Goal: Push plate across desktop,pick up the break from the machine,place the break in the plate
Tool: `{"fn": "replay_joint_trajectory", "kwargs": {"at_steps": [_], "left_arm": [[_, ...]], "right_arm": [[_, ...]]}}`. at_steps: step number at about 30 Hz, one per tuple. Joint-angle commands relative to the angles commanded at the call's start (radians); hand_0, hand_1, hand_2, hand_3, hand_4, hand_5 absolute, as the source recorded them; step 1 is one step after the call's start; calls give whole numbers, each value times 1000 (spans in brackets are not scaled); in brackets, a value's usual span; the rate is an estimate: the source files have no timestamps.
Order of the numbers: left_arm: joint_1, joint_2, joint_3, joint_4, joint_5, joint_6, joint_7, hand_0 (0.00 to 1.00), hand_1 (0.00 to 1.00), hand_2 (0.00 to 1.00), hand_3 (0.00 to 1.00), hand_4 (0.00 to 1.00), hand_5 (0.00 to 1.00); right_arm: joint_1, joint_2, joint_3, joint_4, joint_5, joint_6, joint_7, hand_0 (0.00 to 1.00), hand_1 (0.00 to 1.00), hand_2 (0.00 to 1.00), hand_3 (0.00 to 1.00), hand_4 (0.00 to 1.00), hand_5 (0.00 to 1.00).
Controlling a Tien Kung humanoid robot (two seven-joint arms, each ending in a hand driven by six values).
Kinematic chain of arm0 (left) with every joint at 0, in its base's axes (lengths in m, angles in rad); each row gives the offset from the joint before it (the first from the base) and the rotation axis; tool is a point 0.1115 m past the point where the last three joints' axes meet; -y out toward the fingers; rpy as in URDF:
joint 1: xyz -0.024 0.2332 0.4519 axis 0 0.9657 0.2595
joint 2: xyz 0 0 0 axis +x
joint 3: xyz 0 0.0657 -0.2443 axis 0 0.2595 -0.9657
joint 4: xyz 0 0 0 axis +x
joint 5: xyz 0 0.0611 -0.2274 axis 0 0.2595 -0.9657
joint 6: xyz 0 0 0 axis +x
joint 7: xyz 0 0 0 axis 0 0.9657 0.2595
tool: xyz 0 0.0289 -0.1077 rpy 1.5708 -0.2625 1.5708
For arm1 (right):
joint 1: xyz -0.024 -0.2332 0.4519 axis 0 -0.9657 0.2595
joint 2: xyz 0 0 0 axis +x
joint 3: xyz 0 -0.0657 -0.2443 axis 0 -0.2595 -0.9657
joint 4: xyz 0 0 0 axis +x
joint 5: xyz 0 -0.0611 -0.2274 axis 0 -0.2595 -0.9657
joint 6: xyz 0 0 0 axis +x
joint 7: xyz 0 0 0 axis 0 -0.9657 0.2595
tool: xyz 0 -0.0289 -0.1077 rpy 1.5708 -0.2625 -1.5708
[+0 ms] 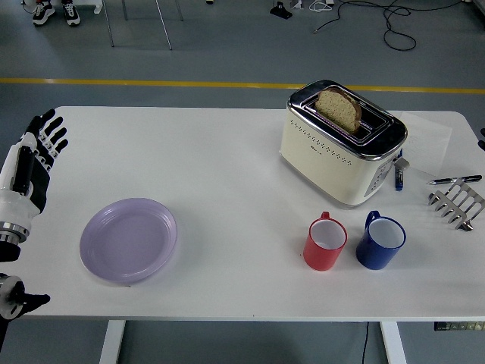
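Observation:
A lilac plate (129, 240) lies on the white table (227, 167) at the front left. A cream toaster (341, 145) with a chrome top stands at the back right, and a slice of bread (339, 108) sticks up out of its slot. My left hand (36, 155) hovers at the table's left edge, left of the plate and apart from it, fingers spread and holding nothing. Only a dark sliver of the right hand (481, 139) shows at the right edge.
A red mug (326, 242) and a blue mug (381, 241) stand side by side in front of the toaster. A metal toast rack (457, 204) and a pen (455, 180) lie at the far right. A blue marker (399, 176) lies beside the toaster.

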Motion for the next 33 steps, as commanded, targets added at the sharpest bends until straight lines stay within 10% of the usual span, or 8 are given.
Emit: {"fn": "replay_joint_trajectory", "kwargs": {"at_steps": [15,22,33], "left_arm": [[34,-31,32,101,84,255,-243,964,970,987,952,618,998],[47,-56,57,231,99,317,-416,998,998,998,981,617,998],[73,-65,69,406,44,354,-500,998,998,998,998,606,998]], "right_arm": [[0,8,4,-7,8,-1,0,951,854,883,867,604,698],[2,6,-6,-14,9,-1,0,952,854,883,866,605,694],[-30,0,-26,-21,11,-3,0,952,854,883,866,606,688]]}}
